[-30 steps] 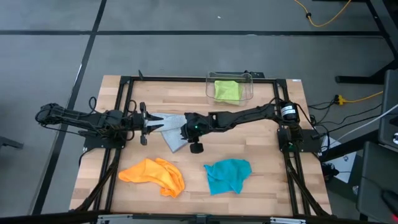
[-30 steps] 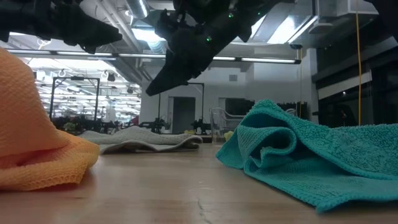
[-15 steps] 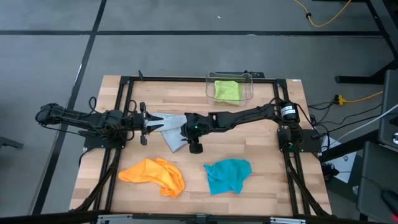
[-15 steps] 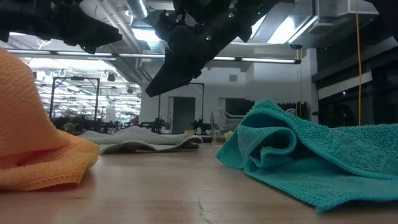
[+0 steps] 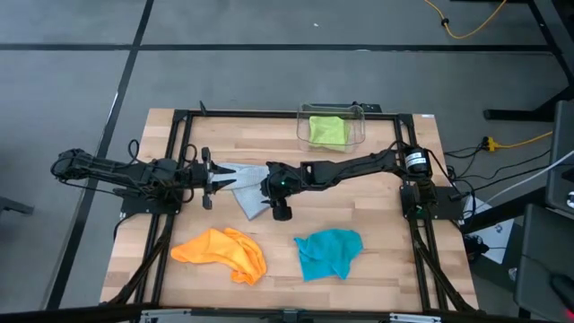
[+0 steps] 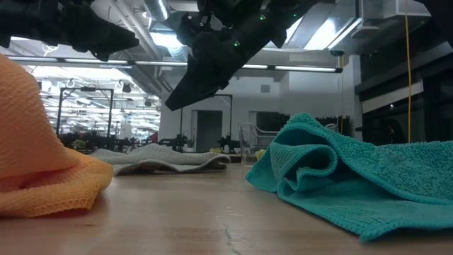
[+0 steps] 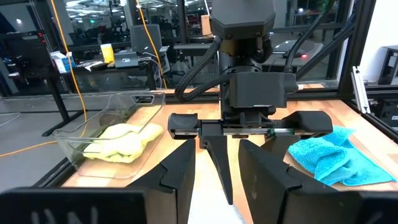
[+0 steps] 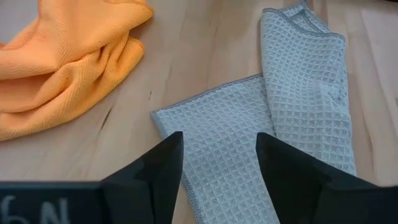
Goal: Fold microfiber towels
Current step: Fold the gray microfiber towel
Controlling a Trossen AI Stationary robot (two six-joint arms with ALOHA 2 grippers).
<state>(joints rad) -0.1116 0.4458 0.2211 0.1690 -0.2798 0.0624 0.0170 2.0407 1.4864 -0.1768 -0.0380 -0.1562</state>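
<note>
High view: both grippers meet over the grey-blue towel [image 5: 240, 184] mid-bench, seemingly to fold it. The right gripper [image 8: 217, 163] hangs above it with jaws spread, holding nothing; the left gripper [image 7: 216, 163] has jaws parted too

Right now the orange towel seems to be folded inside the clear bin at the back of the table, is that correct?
Not quite: the towel in the clear bin is the lime green towel, as the high view shows. The orange towel lies crumpled on the table's front.
</note>
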